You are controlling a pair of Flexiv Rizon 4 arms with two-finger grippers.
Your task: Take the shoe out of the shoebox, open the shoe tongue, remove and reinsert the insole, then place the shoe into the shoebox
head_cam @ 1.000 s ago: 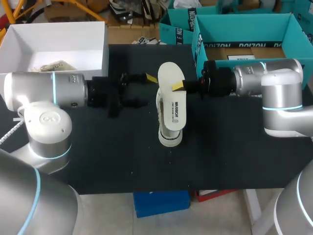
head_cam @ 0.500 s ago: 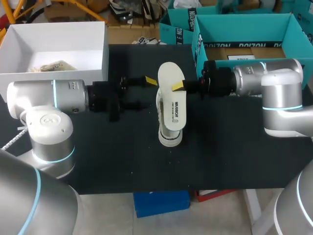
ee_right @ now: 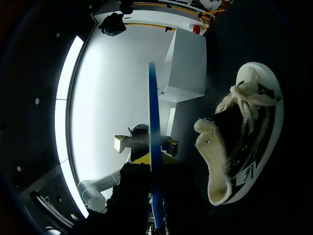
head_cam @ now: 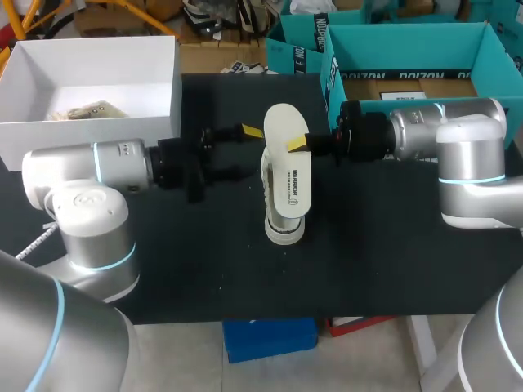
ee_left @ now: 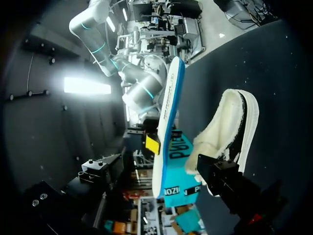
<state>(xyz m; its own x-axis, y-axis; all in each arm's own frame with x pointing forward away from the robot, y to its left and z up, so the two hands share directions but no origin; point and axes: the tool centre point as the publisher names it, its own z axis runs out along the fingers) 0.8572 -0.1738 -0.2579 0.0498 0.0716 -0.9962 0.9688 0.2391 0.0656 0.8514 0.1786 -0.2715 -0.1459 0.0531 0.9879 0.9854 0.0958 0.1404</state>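
Left arm has slid right; its gripper (head_cam: 243, 152) gapes wide just beside the insole (head_cam: 287, 175), which the right gripper (head_cam: 301, 145) stays pinching over the shoe (head_cam: 283, 234).

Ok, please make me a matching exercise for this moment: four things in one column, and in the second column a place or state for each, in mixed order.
Column one:
1. insole
2. shoe
3. shoebox
4. left gripper

Column two:
A. open, beside the insole
B. on the table, under the insole
C. held up by the right gripper
D. teal, behind the right arm

Pairs: 1-C, 2-B, 3-D, 4-A.
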